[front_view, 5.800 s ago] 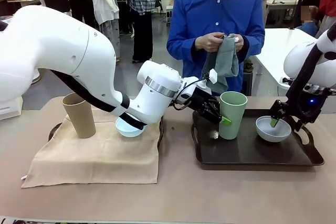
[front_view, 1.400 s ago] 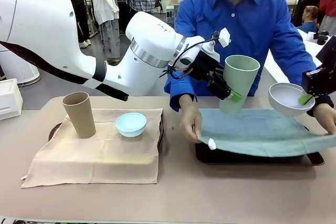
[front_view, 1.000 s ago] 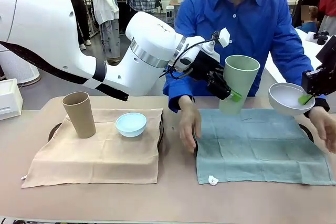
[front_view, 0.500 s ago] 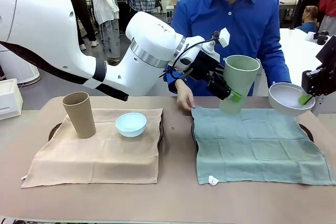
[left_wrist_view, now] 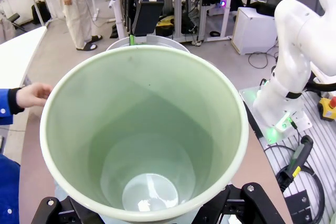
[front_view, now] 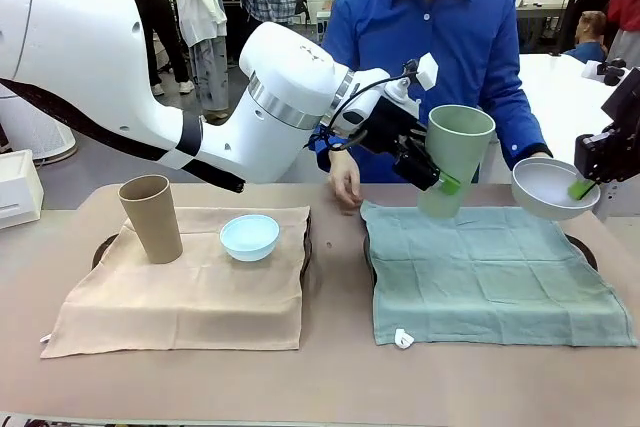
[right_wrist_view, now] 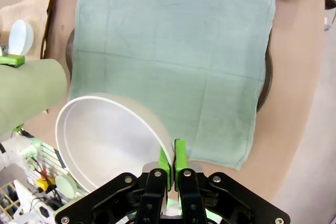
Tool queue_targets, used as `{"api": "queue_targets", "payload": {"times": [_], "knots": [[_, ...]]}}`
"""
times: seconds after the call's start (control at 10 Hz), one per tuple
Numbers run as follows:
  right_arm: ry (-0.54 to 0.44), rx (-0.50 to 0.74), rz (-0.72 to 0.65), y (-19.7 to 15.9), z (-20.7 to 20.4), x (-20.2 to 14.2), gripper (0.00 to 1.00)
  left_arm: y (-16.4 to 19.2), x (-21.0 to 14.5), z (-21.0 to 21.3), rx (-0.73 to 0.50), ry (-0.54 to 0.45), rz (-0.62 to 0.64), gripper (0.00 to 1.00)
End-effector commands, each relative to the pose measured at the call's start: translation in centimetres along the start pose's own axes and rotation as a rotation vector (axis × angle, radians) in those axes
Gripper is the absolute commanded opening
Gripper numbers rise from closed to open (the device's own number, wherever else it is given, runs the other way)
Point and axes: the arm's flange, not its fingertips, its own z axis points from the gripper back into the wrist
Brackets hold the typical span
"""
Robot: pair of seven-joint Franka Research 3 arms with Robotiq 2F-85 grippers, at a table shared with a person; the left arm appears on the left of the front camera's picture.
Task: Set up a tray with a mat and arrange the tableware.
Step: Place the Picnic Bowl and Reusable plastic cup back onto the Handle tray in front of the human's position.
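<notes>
A mint green tumbler (front_view: 454, 159), white bowl (front_view: 553, 188) and plain teal mat (front_view: 492, 271) sit opposite a tan tumbler (front_view: 151, 217), light blue bowl (front_view: 249, 237) and beige mat (front_view: 185, 292).

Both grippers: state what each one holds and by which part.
Left gripper holds the tall mint green tumbler by its side wall, above the green cloth mat. Right gripper pinches the small white round bowl by its rim.
</notes>
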Motion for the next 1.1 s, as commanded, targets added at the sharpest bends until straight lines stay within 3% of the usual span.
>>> {"api": "queue_targets", "payload": {"times": [0.0,1.0], "knots": [[-0.001,-0.006,0.002,0.14,0.02,-0.09,0.0,0.05,0.23,0.05,-0.008,-0.006,-0.017,0.0],[-0.001,-0.006,0.002,0.14,0.02,-0.09,0.0,0.05,0.23,0.05,-0.008,-0.006,-0.017,0.0]]}}
